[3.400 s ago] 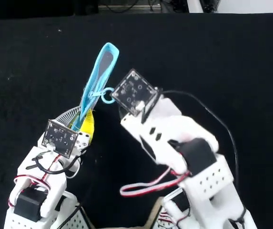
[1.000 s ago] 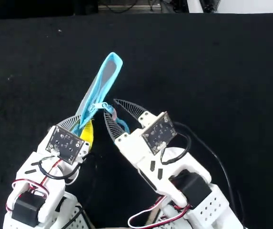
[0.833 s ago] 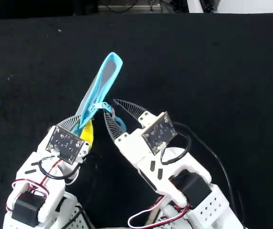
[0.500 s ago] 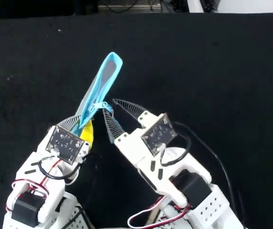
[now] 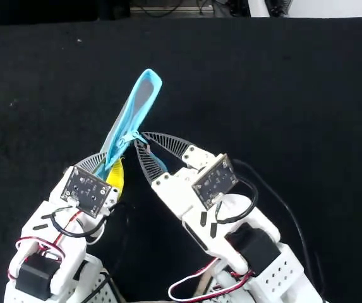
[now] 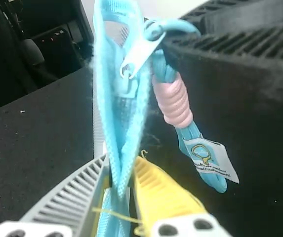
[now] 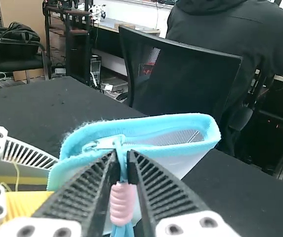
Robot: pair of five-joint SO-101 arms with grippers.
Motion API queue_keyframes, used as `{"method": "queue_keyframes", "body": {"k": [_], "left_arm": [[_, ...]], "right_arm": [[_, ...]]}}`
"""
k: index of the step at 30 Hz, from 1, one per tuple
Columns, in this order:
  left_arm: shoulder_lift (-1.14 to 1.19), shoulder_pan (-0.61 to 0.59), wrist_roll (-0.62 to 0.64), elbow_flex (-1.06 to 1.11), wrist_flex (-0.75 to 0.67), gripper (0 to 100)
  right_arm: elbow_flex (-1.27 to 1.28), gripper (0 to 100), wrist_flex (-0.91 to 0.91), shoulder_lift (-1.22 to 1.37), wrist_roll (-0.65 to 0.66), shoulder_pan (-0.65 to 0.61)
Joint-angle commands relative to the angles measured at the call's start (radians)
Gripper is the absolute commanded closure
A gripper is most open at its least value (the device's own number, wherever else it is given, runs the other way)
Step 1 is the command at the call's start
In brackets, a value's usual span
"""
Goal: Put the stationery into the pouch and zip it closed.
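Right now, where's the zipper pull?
In the high view, the zipper pull sits midway along the blue pouch, pinched in the right gripper; the left gripper clamps the pouch's near end.

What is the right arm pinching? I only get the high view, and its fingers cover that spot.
Observer: The right gripper is shut on the zip's blue cord. A pink bead on the cord sits between its fingers.
Operator: Is the other arm really holding the pouch?
Observer: Yes. The left wrist view shows the left gripper shut on the pouch edge.
Operator: Does anything dangle from the cord?
Observer: A small white tag hangs near the cord's end, past the bead.
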Motion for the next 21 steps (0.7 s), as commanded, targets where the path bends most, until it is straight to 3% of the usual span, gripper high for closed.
{"method": "queue_keyframes", "body": {"k": [1, 8, 21], "left_arm": [[0.008, 0.008, 0.002, 0.022, 0.003, 97], [0.008, 0.008, 0.002, 0.022, 0.003, 97], [0.008, 0.010, 0.034, 0.028, 0.008, 97]], "right_arm": [[-0.028, 98.8, -0.037, -0.019, 0.003, 0.080], [-0.143, 98.8, -0.049, 0.124, 0.003, 0.244], [-0.501, 98.8, -0.057, 0.584, 0.005, 0.307]]}}
